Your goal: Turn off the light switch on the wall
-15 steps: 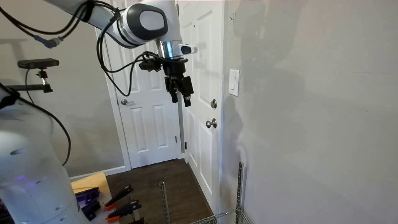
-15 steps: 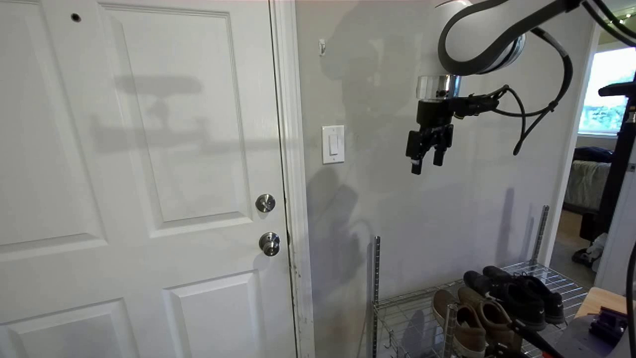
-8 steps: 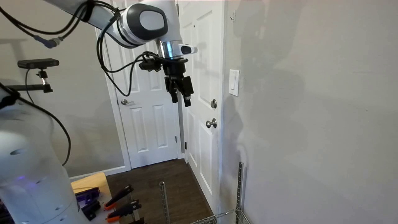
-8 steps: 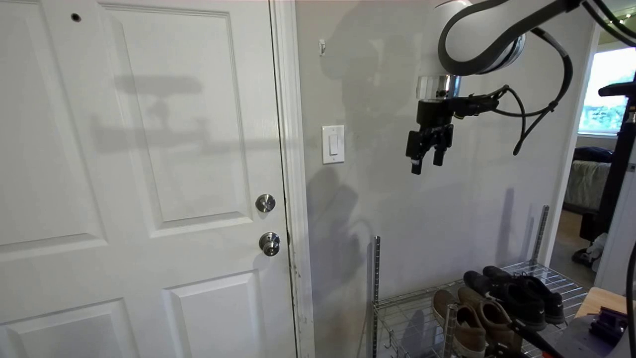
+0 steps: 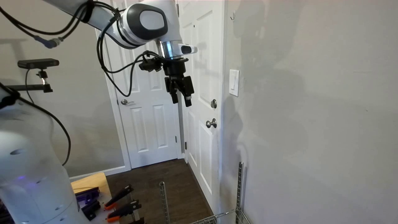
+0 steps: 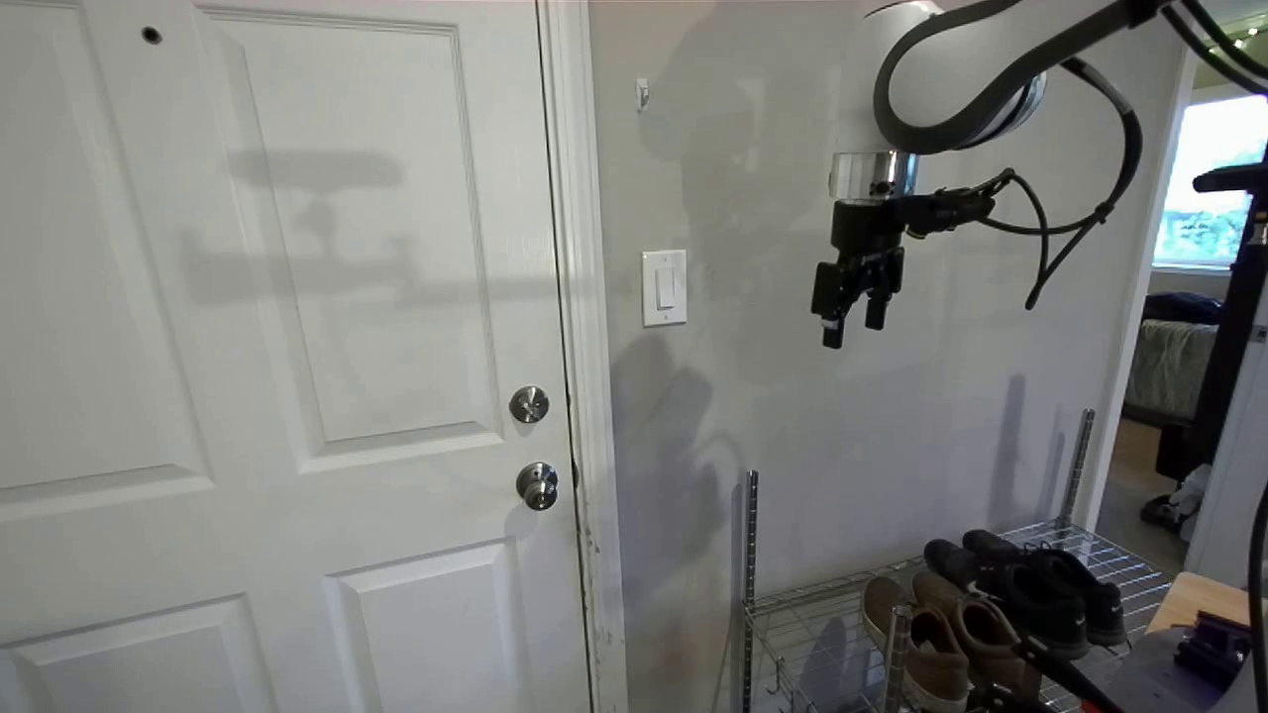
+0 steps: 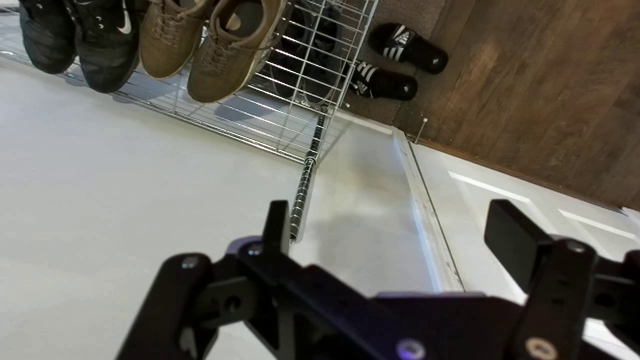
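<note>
The light switch [image 5: 234, 82] is a small white upright plate with a rocker in its middle, and it also shows in an exterior view [image 6: 664, 287]. It is on the pale grey wall [image 5: 311, 124], beside the white door's frame. I cannot tell which way the rocker is set. My gripper [image 5: 181, 103] points down, open and empty, in the air apart from the switch. In an exterior view the gripper [image 6: 854, 335] appears to the right of the switch, at a similar height. In the wrist view the gripper's fingers [image 7: 387, 220] are wide apart; the switch is out of view there.
The white panelled door [image 6: 376, 297] with round metal knobs [image 6: 537, 486] adjoins the wall. A wire shelf [image 6: 812, 634] with upright posts and several shoes stands below the gripper. A small hook [image 6: 642, 94] is above the switch. Clamps [image 5: 124, 208] lie by the robot base.
My gripper has shifted only very slightly, a few pixels to the right in both exterior views. It stays open. The switch and everything else look the same.
</note>
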